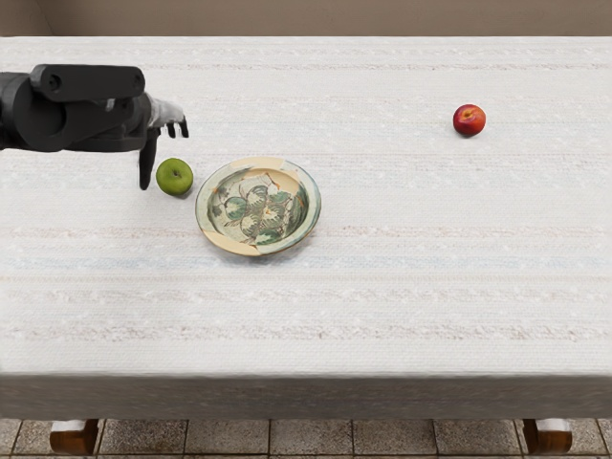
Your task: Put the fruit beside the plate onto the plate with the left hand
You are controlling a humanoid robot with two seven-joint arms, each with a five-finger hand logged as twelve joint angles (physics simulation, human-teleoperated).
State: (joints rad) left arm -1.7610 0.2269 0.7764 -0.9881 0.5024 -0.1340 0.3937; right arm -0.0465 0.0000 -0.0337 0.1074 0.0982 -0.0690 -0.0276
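Observation:
A green apple (175, 177) sits on the table just left of a round plate (216, 226) painted with a green leaf pattern. My left hand (161, 134) comes in from the left edge and hovers just above and left of the apple. Its fingers are spread and hold nothing; one dark finger (147, 163) points down beside the apple's left side, and I cannot tell if it touches. The plate has nothing on it.
A red apple (469, 120) lies far off at the back right of the table. The white cloth-covered table (382, 306) stretches wide in front of the plate, with its front edge near the bottom of the view.

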